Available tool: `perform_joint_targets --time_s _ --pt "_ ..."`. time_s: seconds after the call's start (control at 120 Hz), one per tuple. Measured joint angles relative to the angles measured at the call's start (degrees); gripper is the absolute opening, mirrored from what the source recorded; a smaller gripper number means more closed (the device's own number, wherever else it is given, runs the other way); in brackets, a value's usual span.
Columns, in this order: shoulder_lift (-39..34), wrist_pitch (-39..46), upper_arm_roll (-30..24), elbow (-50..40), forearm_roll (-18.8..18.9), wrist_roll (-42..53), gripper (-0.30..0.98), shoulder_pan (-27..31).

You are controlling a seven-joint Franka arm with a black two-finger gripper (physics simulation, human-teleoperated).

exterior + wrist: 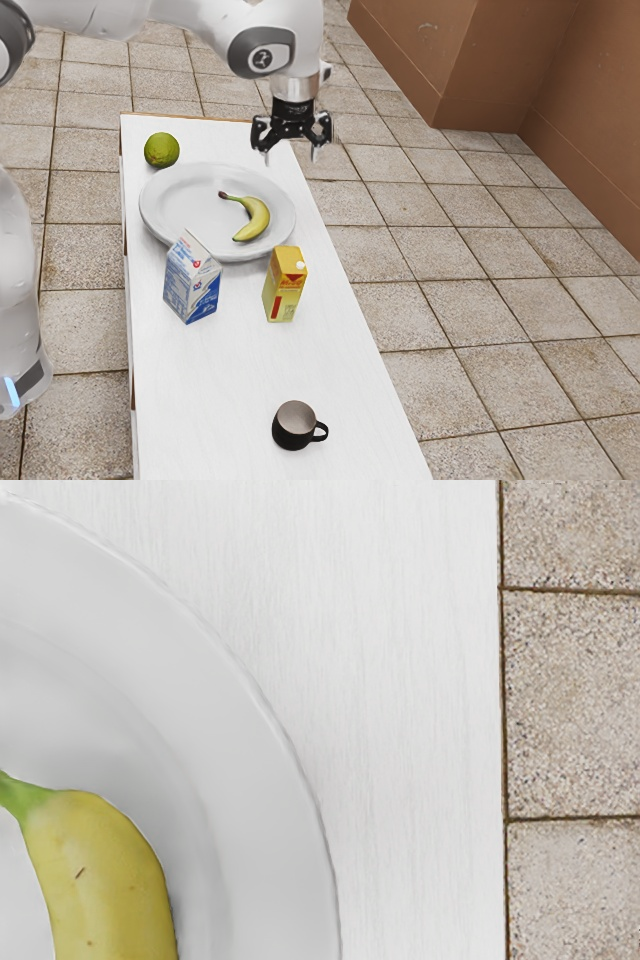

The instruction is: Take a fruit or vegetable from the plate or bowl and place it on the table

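Note:
My gripper (pixel 291 155) hangs open above the table's far edge in the exterior view, with nothing between its fingers. Below it and toward the exterior view's left, a yellow banana (pixel 256 219) lies on a large white plate (pixel 178 209). Part of the same banana (pixel 105 880) shows in the wrist view, its green stem pointing inward on the plate (pixel 265 810). Banana and gripper are apart. A green round fruit (pixel 161 149) sits on the white table (pixel 240 370), beside the plate and off it.
A blue-and-white milk carton (pixel 191 280) and a yellow juice carton (pixel 285 284) stand upright close to the plate. A dark mug (pixel 295 425) is farther along the table. Tiled floor (pixel 570 700) lies beyond the table's edge.

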Motion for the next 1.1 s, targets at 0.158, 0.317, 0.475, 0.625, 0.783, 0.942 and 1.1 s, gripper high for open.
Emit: perform_joint_targets --time_s 0.158,0.317,0.475,0.625,0.783,0.942,1.1 --pt "-4.52 2.63 1.34 -7.31 0.73 -1.81 0.68 0.01" --pt "-5.27 3.32 1.77 -8.37 2.61 -3.16 0.68 0.01" --pt "-6.31 3.57 0.33 -9.74 3.3 -4.06 0.68 0.0" --pt "-8.38 3.68 -1.81 -11.72 3.49 -4.63 0.68 0.0" --pt "-10.46 3.86 -2.03 -15.64 3.57 -4.94 0.68 0.01" --pt "-10.66 4.12 -3.13 -16.78 3.59 -5.07 0.68 0.0" --pt "-10.66 4.49 -3.14 -17.62 3.57 -5.16 0.68 0.01"
